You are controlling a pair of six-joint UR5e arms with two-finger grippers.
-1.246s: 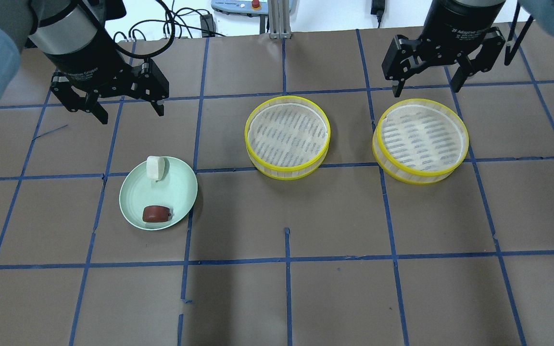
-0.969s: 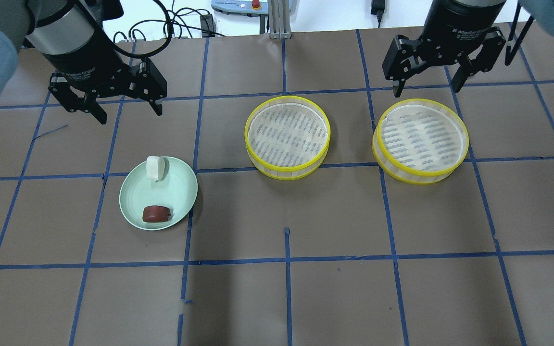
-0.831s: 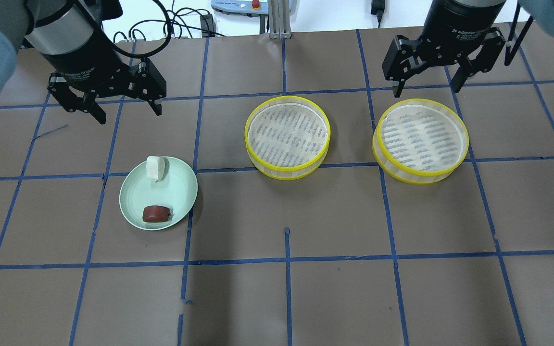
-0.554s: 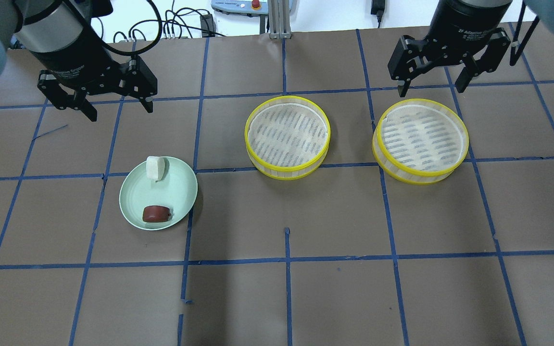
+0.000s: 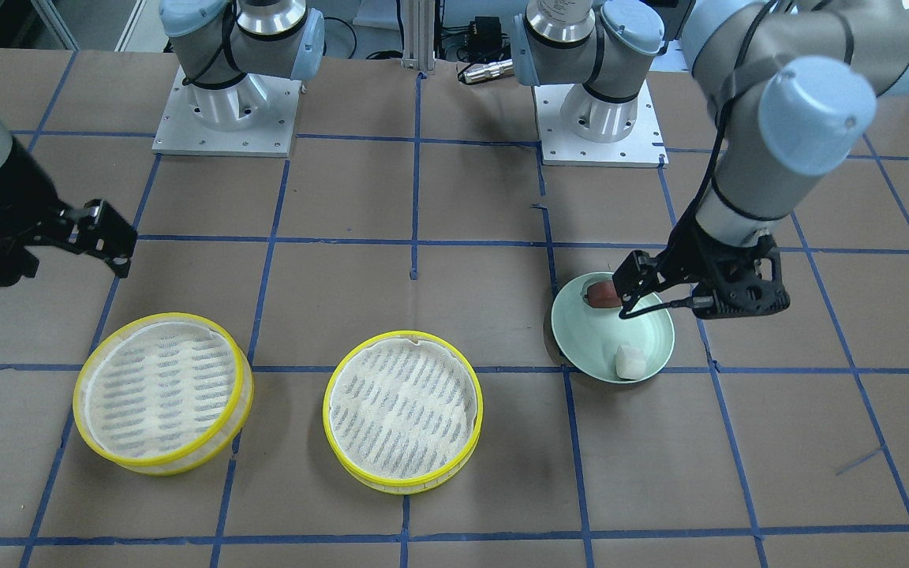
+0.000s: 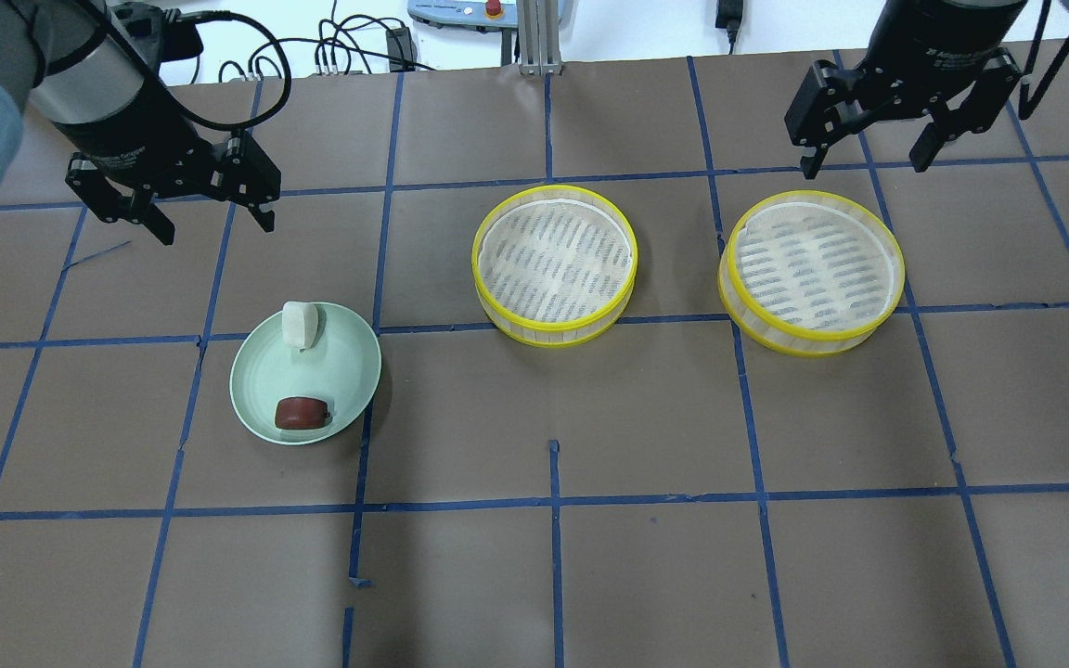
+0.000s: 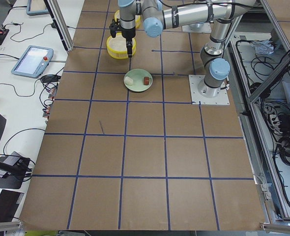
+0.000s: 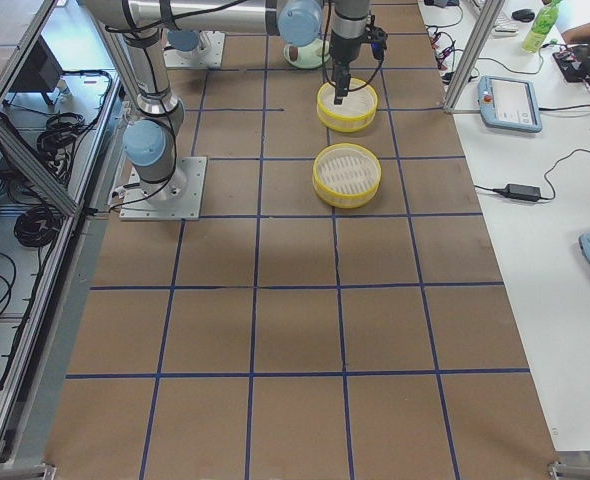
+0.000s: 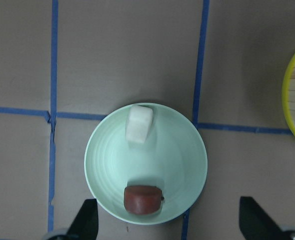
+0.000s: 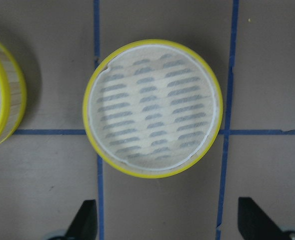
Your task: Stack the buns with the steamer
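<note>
A white bun (image 6: 300, 325) and a reddish-brown bun (image 6: 302, 412) lie on a pale green plate (image 6: 256, 371) at the table's left. Two empty yellow-rimmed steamer trays stand apart, one in the middle (image 6: 554, 264) and one on the right (image 6: 810, 271). My left gripper (image 6: 216, 227) is open and empty, above the table beyond the plate. The left wrist view looks straight down on the plate (image 9: 177, 150) and both buns. My right gripper (image 6: 862, 167) is open and empty, beyond the right steamer, which fills the right wrist view (image 10: 152, 120).
Brown paper with a blue tape grid covers the table (image 6: 553, 557). Cables and a control pendant (image 6: 460, 11) lie past the far edge. Both robot bases (image 5: 226, 102) stand on the near side.
In the overhead view my left gripper has drifted left and my right gripper right and toward the far edge. Both stay open. Buns, plate and steamers have not moved.
</note>
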